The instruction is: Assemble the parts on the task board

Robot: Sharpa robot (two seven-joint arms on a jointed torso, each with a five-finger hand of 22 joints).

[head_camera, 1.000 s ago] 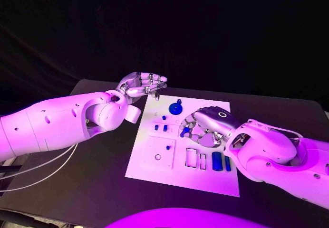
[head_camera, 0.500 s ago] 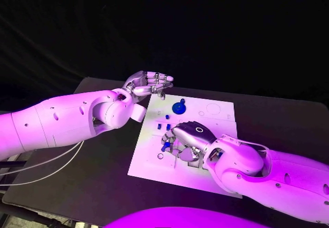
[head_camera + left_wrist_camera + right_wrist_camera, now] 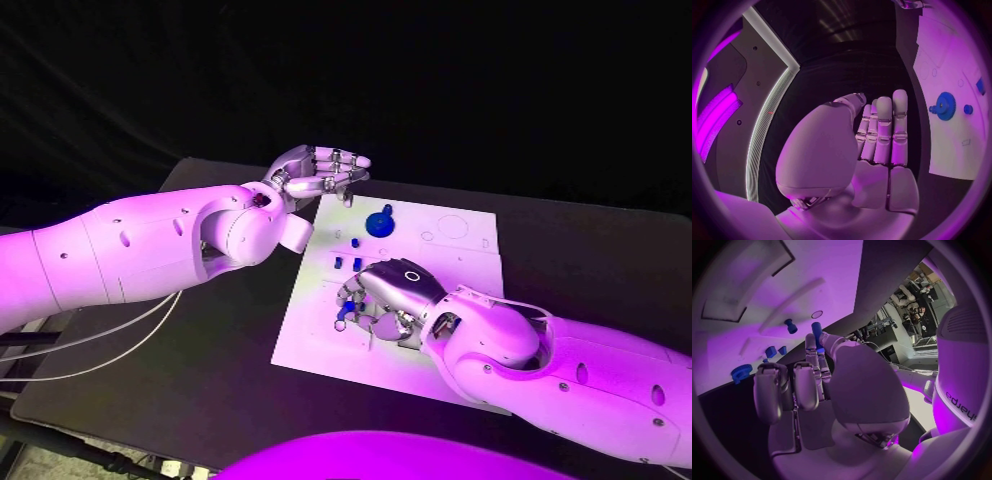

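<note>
A: Where is the task board (image 3: 459,262)?

B: In the middle of the black surface (image 3: 606,250), a white plate lying flat. The right hand (image 3: 387,296) is over its near-left part, palm down, with its arm crossing the board's near-right corner.

A: Is that hand holding anything?

B: Yes. In the right wrist view a small blue peg (image 3: 816,332) is pinched at its fingertips (image 3: 811,342), standing just above the board. A second blue peg (image 3: 791,326) stands on the board a little beyond it, near a small round hole (image 3: 817,314).

A: And the other parts?

B: A blue gear (image 3: 379,222) sits on the far part of the board, well apart from the right hand. Two small blue blocks (image 3: 348,264) lie between the gear and that hand, close to its knuckles.

A: The left hand?

B: The left hand (image 3: 319,174) hangs above the board's far-left corner, off the surface, fingers curled loosely inward and holding nothing. From its wrist camera the left hand (image 3: 873,145) shows fingers side by side, with the gear (image 3: 945,105) off to one side, not touching.
</note>
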